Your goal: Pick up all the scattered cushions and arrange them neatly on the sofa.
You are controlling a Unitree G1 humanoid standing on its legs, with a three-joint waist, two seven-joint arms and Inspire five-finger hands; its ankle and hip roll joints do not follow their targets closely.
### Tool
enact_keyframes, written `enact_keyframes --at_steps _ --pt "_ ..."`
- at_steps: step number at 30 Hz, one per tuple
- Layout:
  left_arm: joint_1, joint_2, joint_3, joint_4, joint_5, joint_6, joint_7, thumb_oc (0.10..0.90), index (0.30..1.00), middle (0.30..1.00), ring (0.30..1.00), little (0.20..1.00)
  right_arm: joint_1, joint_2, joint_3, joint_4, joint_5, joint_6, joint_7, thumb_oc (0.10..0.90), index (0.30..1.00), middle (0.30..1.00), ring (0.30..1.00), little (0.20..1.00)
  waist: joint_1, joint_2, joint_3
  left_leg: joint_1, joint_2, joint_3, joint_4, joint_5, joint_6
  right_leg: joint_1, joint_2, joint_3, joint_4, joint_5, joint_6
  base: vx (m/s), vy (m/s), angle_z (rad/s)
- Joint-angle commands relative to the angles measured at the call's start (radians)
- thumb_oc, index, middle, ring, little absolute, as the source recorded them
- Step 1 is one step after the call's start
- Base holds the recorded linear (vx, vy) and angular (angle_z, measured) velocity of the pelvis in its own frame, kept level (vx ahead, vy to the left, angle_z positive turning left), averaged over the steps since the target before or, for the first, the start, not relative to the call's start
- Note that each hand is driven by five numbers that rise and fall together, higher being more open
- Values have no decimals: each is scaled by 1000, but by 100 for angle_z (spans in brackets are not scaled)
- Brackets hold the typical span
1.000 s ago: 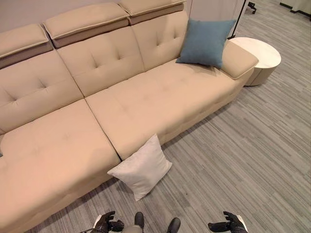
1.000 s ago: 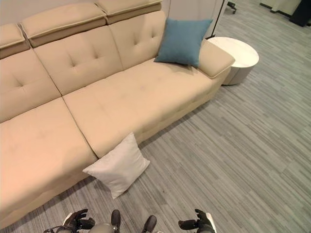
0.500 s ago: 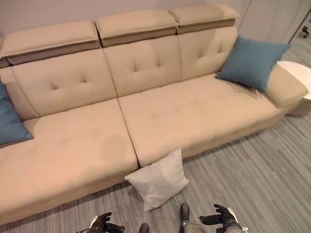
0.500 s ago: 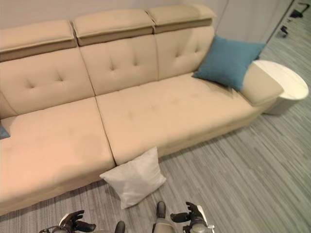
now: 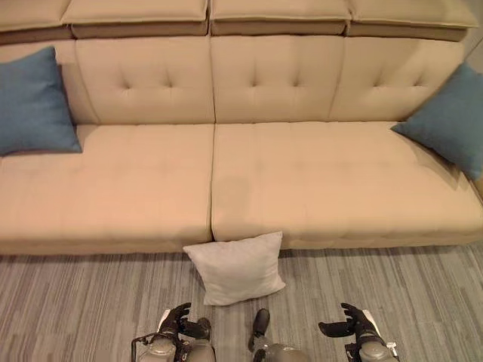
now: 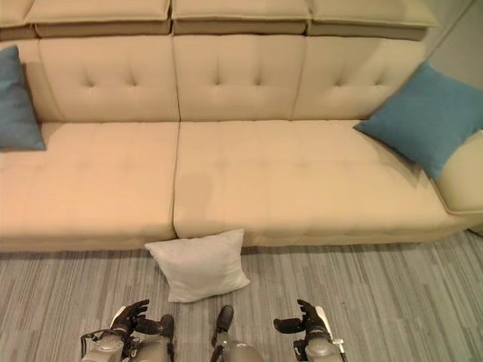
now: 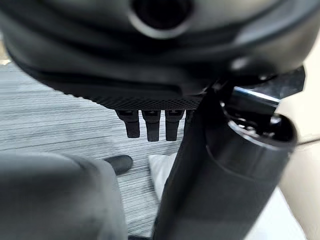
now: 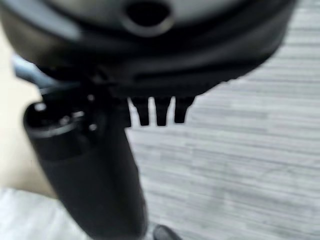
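bottom edge of frame: left hand (image 5: 178,321) and right hand (image 5: 352,324), fingers loosely spread, holding nothing, touching nothing. just above, centre: white cushion (image 5: 236,268) on grey floor (image 5: 423,294), leaning against front of beige sofa (image 5: 302,181). farther up: blue cushion (image 5: 34,102) at upper left, second blue cushion (image 6: 426,117) at right edge, both on sofa.

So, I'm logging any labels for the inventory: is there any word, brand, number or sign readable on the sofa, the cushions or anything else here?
None: no readable text in any view.
Sofa: plain beige upholstery, no tag showing.
Two blue cushions: plain fabric.
White cushion on the floor: plain, no label showing.
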Motion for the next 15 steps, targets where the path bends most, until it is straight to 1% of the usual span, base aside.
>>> enact_keyframes --at_steps 1,2,3,4,5,6,7,8,9,10,14,15 --pt "-29 65 24 -22 -37 -49 32 800 900 900 900 900 -25 -21 20 -48 53 -38 -36 800 900 900 900 900 11 -21 2 -57 -13 -62 11 -25 -6 -23 -102 109 161 -139 150 -52 -7 -2" --pt "-35 73 26 -32 -49 -54 38 800 900 900 900 900 -35 -22 24 -60 58 -41 -36 800 900 900 900 900 14 -24 11 -76 -13 -63 18 -24 -4 -47 -104 109 180 -139 147 -84 26 13" --pt "-49 84 28 -60 -80 -66 52 800 900 900 900 900 -57 -23 32 -89 71 -49 -47 800 900 900 900 900 23 -29 33 -120 -18 -69 32 -22 2 -101 -112 111 222 -143 142 -58 33 19" --pt "-50 85 28 -60 -80 -66 52 800 900 900 900 900 -57 -23 32 -89 71 -49 -47 800 900 900 900 900 22 -29 32 -122 -18 -69 32 -22 2 -103 -113 111 223 -143 142 -65 44 18" --pt "-58 89 25 -75 -93 -72 57 800 900 900 900 900 -71 -24 36 -101 76 -50 -51 800 900 900 900 900 26 -29 45 -143 -22 -73 39 -20 3 -128 -117 112 238 -143 140 39 23 9" --pt "-68 94 26 -89 -113 -80 62 800 900 900 900 900 -86 -24 40 -113 85 -54 -58 800 900 900 900 900 31 -28 53 -150 -21 -80 49 -48 -2 -143 -114 122 259 -168 145 19 51 11" --pt "-77 101 25 -111 -132 -89 71 800 900 900 900 900 -103 -28 42 -129 93 -57 -66 800 900 900 900 900 34 -28 64 -175 -25 -83 62 -47 -2 -172 -121 123 275 -167 145 -14 67 6" --pt "-97 112 24 -153 -163 -107 86 800 900 900 900 900 -134 -34 45 -152 108 -64 -82 800 900 900 900 900 38 -29 79 -227 -30 -84 85 -48 -1 -221 -130 131 296 -166 145 -96 85 3" --pt "-114 118 24 -173 -184 -114 93 800 900 900 900 900 -158 -37 48 -166 118 -69 -90 800 900 900 900 900 38 -29 89 -256 -31 -87 97 -49 -1 -253 -135 134 311 -163 145 -75 57 -1" --pt "-115 118 24 -173 -184 -113 93 800 900 900 900 900 -159 -37 48 -166 118 -69 -90 800 900 900 900 900 38 -29 88 -259 -31 -87 98 -49 -1 -255 -136 134 312 -164 145 -63 33 5" --pt "-192 141 18 -269 -250 -151 127 800 900 900 900 900 -261 -60 61 -218 138 -75 -128 800 900 900 900 900 35 -21 118 -400 -42 -86 151 -51 1 -400 -155 155 355 -149 150 -105 65 6" --pt "-207 144 19 -292 -262 -154 130 800 900 900 900 900 -288 -67 65 -232 140 -80 -135 800 900 900 900 900 33 -18 118 -434 -45 -87 159 -51 3 -432 -160 162 361 -146 152 -102 59 -3"
